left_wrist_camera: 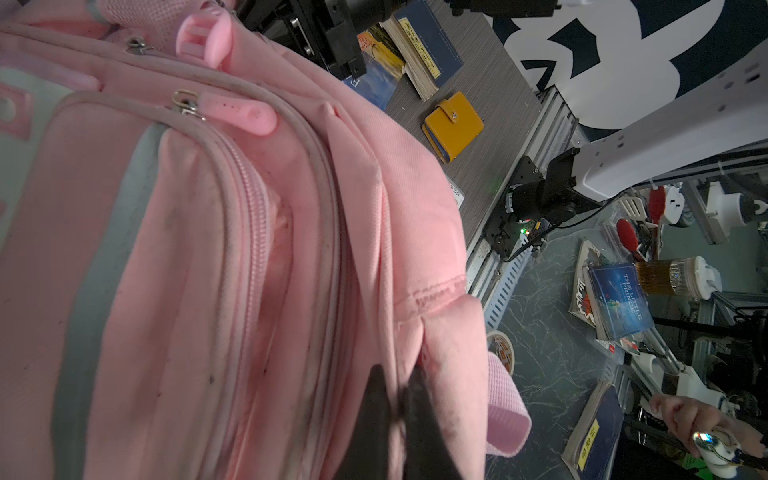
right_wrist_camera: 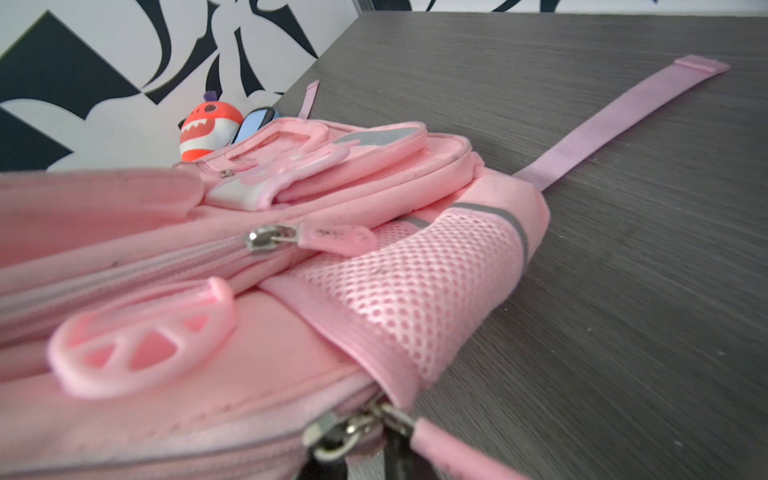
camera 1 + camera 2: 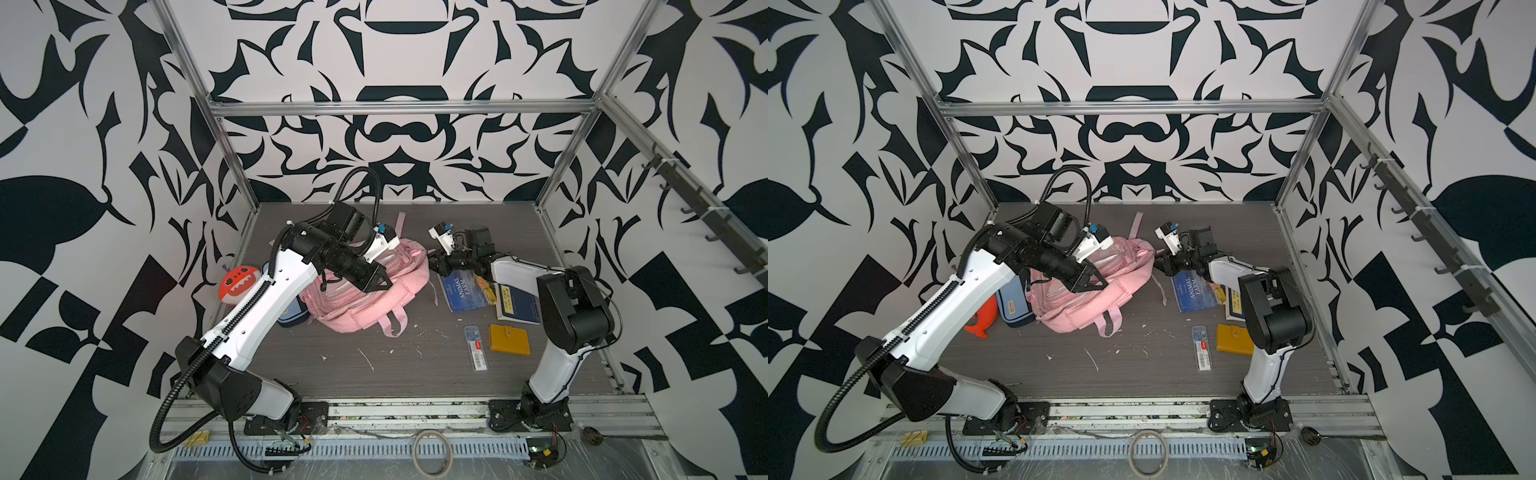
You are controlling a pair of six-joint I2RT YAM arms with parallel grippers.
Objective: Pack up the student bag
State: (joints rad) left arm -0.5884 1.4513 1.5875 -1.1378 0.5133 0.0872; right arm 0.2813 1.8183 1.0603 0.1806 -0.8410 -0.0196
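At the left side of the table [image 3: 374, 374] an orange plush toy [image 3: 235, 286] and a blue pencil case [image 3: 291, 318] lie outside the student bag [image 3: 374, 299], the case touching it. The pink bag lies flat a little left of the middle of the table. The left gripper [image 3: 386, 286] is over its near part, and in the left wrist view its dark fingers [image 1: 374, 415] are pressed together on a fold of the bag's fabric beside the carry loop. At the right end of the bag the right gripper [image 3: 432, 262] sits low at a zip pull [image 2: 440, 446]; whether its fingers pinch the pull cannot be told. The zips in view look closed. Further right, a blue book [image 3: 463, 291], a second book [image 3: 519, 307], a clear packet [image 3: 476, 347] and a yellow wallet [image 3: 510, 340] lie on the table, apart from the bag. So the packing seems to be at its beginning: opening the bag looks to be the step in hand, and all the items remain to go in.
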